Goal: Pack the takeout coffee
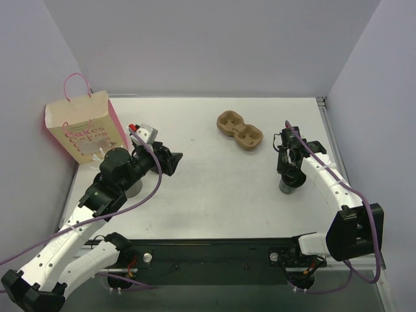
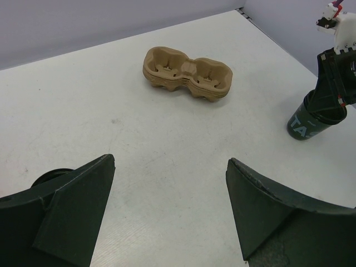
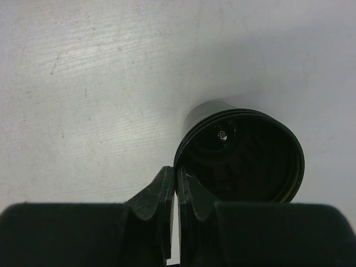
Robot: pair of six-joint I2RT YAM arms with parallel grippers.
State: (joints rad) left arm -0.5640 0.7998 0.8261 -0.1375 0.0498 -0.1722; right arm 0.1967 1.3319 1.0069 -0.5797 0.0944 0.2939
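The left gripper [image 2: 171,161] is wide open above the worktop [image 2: 111,111] and holds nothing. The right gripper [image 3: 176,172] is pinched shut on the rim of the dark cup [image 3: 239,161].

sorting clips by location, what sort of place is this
Probably a robotics lab cell, not a café: white table boxed in by plain walls, left arm and right arm bolted at its edge, staged paper bag and cup carrier.

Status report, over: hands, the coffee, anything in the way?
Left hand open, empty. Right hand shut on dark lidless cup rim. Takeout coffee unpacked, tucked under left arm. Paper bag stands beyond it.
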